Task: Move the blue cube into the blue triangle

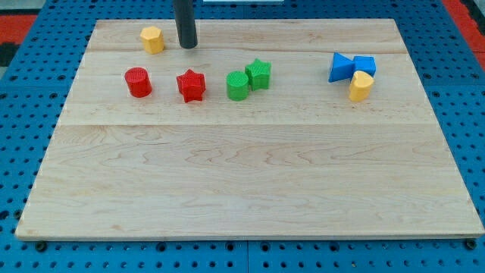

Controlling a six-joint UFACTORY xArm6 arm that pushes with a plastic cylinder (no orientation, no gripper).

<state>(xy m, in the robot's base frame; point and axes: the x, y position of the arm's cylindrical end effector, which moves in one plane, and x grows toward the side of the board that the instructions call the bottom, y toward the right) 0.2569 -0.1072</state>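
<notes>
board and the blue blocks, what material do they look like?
Board: pale wood, likely maple or similar; visible grain and plank seams, smooth satin finish. Blue cube and blue triangle, touching: probably 3D-printed plastic, matte, with what look like faint ridges; too small to confirm.

Rod (185, 19) cut off by the view's top edge, upper part out of frame; my tip (187, 46) itself shows, just right of the yellow block (152, 39). Blue cube (365, 65) partly covered: blue triangle (341, 67) overlaps its left side, a second yellow block (361, 86) its lower edge. Yellow block by my tip is a hexagonal prism; the second one's exact shape too small to call.
</notes>
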